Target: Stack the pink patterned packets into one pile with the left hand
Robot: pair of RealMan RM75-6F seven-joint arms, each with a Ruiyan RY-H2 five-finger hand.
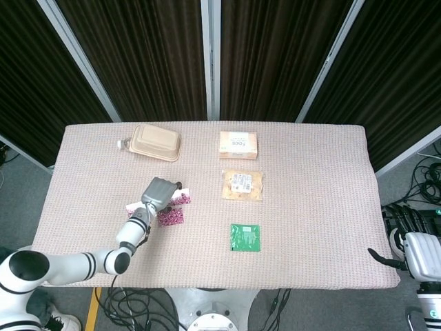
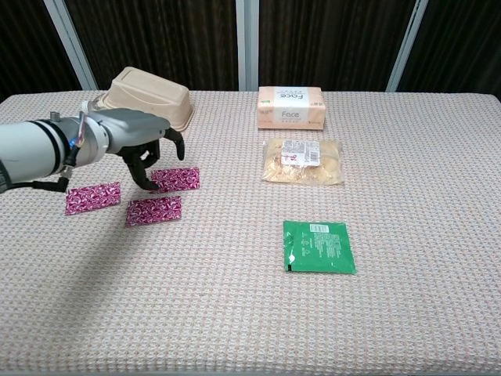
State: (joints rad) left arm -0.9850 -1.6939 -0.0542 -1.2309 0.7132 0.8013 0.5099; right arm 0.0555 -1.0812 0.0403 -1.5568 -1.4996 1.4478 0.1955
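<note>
Three pink patterned packets lie flat and apart at the table's left. In the chest view one packet is furthest left, a second is nearest the front, and a third lies behind it. My left hand hovers over the third packet's left end with fingers spread, one fingertip down at that end, holding nothing. The head view shows the left hand covering part of the far packet, with the front packet beside it. My right hand hangs off the table's right edge, empty.
A beige lidded container stands just behind the left hand. A tissue box, a clear bag of snacks and a green sachet lie along the middle of the cloth-covered table.
</note>
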